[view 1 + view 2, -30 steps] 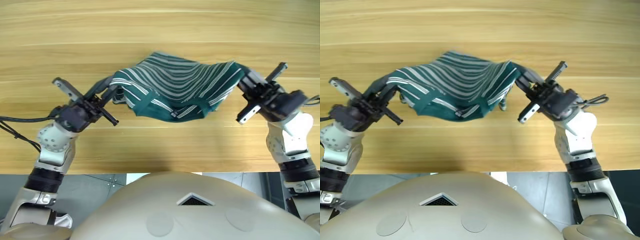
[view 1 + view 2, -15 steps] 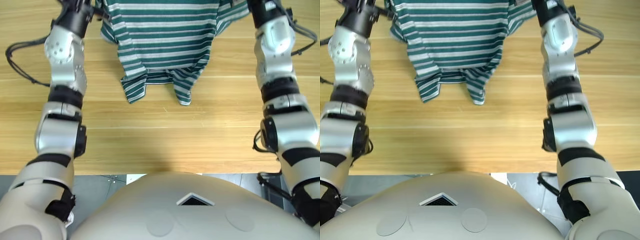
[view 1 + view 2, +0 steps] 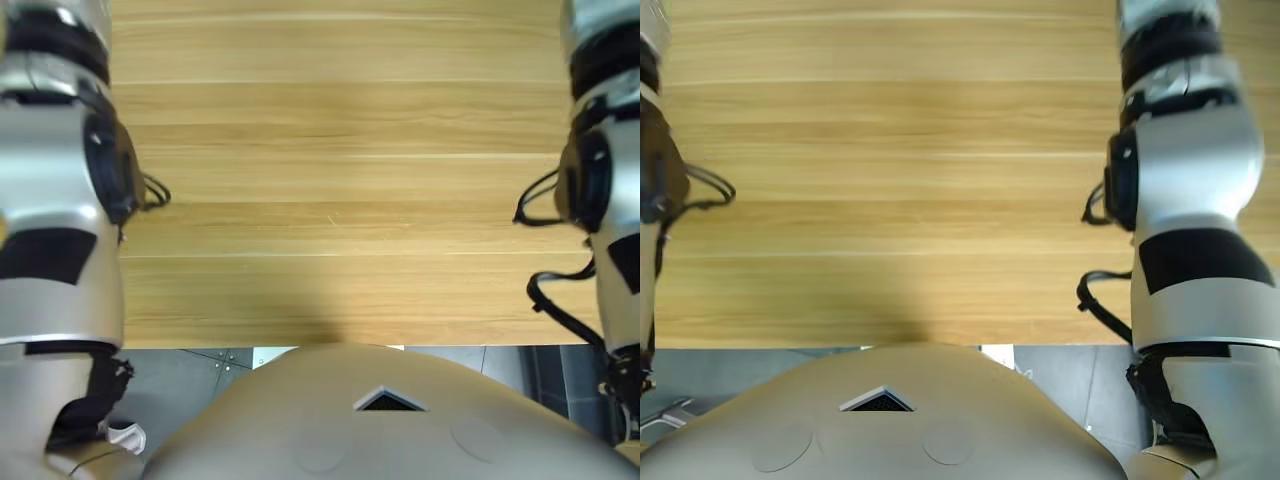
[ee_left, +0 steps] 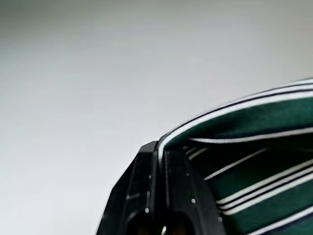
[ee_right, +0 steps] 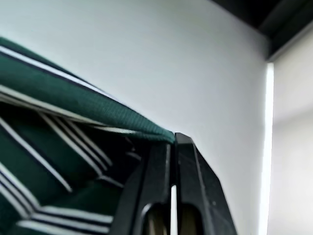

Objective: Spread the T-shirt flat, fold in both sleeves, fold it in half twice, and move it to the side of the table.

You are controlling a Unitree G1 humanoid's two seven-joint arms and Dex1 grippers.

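Observation:
The T-shirt (image 4: 254,161) is dark green with thin white stripes. In the left wrist view my left gripper (image 4: 159,152) is shut on an edge of its cloth, which stretches away taut against a pale wall. In the right wrist view my right gripper (image 5: 171,144) is likewise shut on a green hem of the T-shirt (image 5: 58,147). Both arms (image 3: 60,190) (image 3: 1185,170) rise up out of the top of the eye views, one at each side.
The wooden table (image 3: 340,180) spreads between the two arms, its front edge close to me. A dark ceiling corner (image 5: 274,19) shows above the wall in the right wrist view.
Both arms have swung upward, lifting the T-shirt off the table and out of the top of the eye views. A second ago it hung low between the grippers.

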